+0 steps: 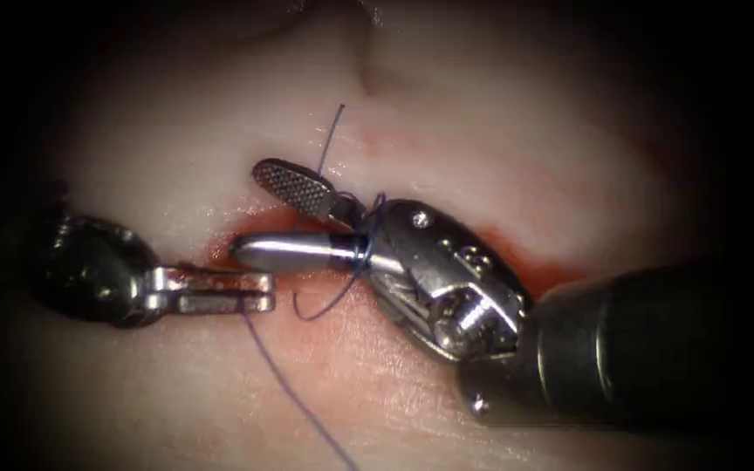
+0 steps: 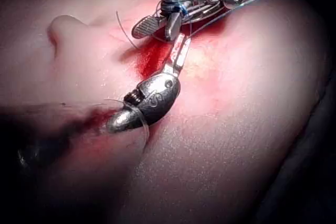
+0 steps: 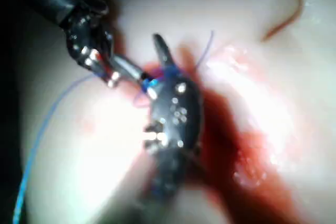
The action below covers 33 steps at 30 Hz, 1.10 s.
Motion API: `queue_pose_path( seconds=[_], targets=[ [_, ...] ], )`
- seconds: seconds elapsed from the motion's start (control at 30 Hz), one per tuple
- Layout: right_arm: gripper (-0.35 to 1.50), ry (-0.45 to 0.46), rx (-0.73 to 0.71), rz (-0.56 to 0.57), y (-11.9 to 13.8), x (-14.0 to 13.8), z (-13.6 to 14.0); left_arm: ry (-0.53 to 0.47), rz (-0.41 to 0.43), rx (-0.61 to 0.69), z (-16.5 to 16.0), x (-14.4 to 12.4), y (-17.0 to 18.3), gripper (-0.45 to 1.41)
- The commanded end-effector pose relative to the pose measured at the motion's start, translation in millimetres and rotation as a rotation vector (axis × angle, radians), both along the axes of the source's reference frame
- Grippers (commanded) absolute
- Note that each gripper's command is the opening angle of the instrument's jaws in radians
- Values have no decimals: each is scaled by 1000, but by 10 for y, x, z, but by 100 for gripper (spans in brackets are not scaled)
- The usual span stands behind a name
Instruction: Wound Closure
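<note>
My right tool (image 1: 249, 211) comes in over the cut (image 1: 530, 262) with its jaws open and nothing between them. Blue thread (image 1: 365, 249) is wound around its lower jaw, near the hinge. A short thread end (image 1: 333, 131) rises from there over the tissue (image 1: 482, 131), and a small loop (image 1: 325, 310) hangs below the jaw. My left tool (image 1: 268, 291) lies at the cut's left end, tip to tip with the right tool, its jaws shut on the thread. From there the long strand (image 1: 298, 401) runs down across the tissue. The left wrist view shows the left tool (image 2: 181, 45) just under the right tool (image 2: 154, 35).
Red fluid (image 1: 263, 222) wets the tissue along the cut and under both tools. A fold in the tissue (image 1: 368, 74) lies beyond the cut. The right tool's wide shaft (image 1: 647, 349) covers the tissue at the right.
</note>
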<state>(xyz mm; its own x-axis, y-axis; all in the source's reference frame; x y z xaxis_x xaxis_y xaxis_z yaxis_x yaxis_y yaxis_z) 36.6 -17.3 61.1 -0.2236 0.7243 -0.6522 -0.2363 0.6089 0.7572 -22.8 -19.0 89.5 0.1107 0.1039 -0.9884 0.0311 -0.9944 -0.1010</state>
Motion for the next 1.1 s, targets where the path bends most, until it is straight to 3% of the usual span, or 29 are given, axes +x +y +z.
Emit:
queue_pose_path(
  seconds=[0.03, 0.77, 1.1],
  targets=[
    [64, -33, 6, 15, -10, -3, 5, -2, 1, 6, 5, -7, -4, -45],
    [64, -321, 116, 280, -10, -17, 43, -8, 15, 10, 12, -20, 19, -45],
    [64, -332, 142, 284, -2, -16, 62, -7, 14, 10, 15, -18, 22, -45]
  ],
)
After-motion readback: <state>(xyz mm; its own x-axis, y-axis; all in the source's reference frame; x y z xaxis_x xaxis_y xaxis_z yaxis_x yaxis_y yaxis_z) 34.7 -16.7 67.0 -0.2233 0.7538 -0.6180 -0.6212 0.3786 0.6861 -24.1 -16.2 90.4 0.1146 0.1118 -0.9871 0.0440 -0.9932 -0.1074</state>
